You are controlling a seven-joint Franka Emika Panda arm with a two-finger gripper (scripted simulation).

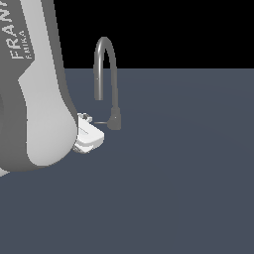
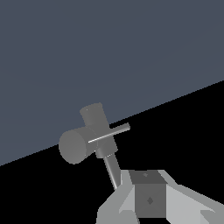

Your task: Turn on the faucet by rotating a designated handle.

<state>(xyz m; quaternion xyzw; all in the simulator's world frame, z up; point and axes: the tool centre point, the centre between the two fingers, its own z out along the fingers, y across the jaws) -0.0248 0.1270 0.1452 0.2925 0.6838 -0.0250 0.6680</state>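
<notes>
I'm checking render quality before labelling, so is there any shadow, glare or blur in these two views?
Exterior view: sharp, flat light, no cast shadows on the floor; the arm blocks most of the tool. Wrist view: sharp too, a bright highlight along the handle, faucet evenly shaded, background half black.

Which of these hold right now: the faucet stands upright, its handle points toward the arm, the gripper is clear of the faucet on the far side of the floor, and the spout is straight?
1. The faucet stands upright on the floor. True.
2. The handle sticks out of the base toward the arm. True.
3. The gripper is far across the floor from the faucet. False: it sits right beside the handle's free end.
4. The spout is a straight pipe. False: it curves over in an inverted U.
</notes>
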